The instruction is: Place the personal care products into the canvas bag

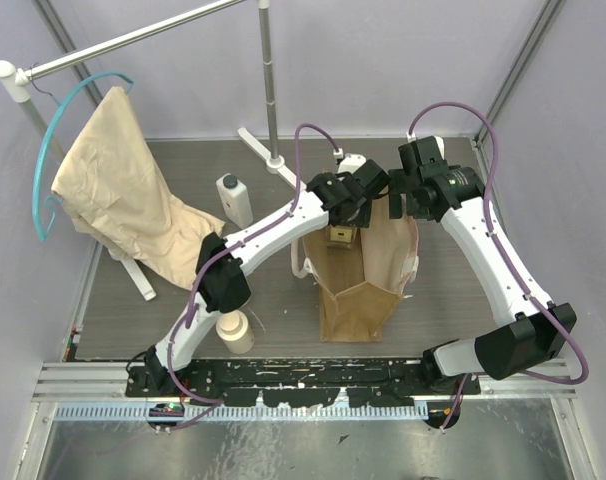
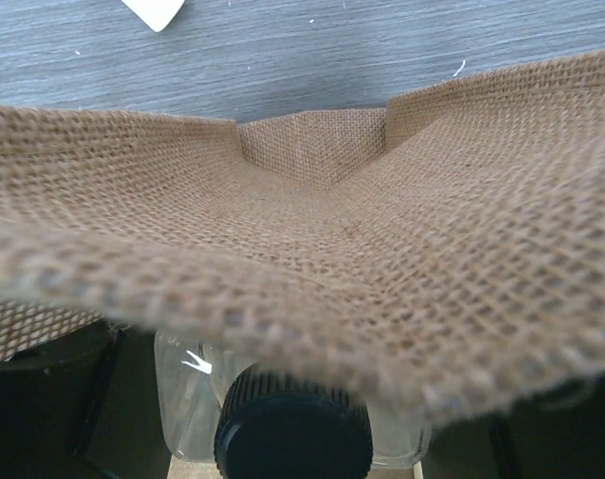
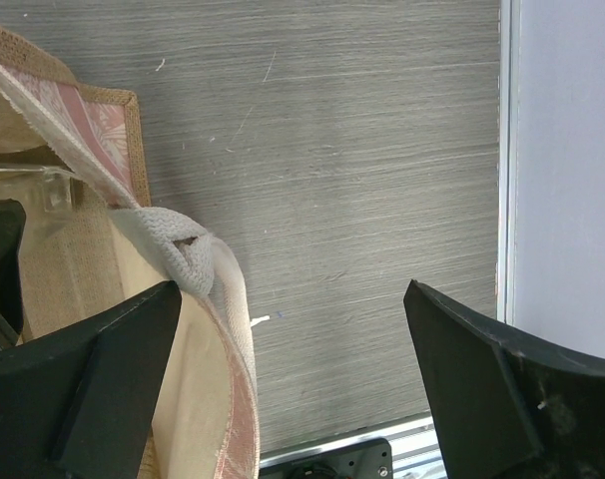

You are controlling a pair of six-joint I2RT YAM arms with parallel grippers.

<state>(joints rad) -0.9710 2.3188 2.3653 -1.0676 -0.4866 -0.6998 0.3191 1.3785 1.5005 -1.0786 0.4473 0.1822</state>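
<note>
Canvas bag (image 1: 358,295) rim droops across the dark-capped bottle (image 2: 293,439); beige garment (image 1: 123,200) hangs left.

Left hand (image 1: 343,215) reaches forward, gripping bottle (image 2: 293,437); right hand (image 3: 293,329) alongside, spread wide.

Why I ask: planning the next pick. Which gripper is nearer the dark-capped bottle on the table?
Left. The left gripper hangs at the canvas bag's mouth, right of the bottle; the right gripper is farther right.

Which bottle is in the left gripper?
The clear rectangular dark-capped bottle at the mouth of the tan canvas bag; the other dark-capped bottle and the cream cylindrical bottle stand free on the table.
</note>
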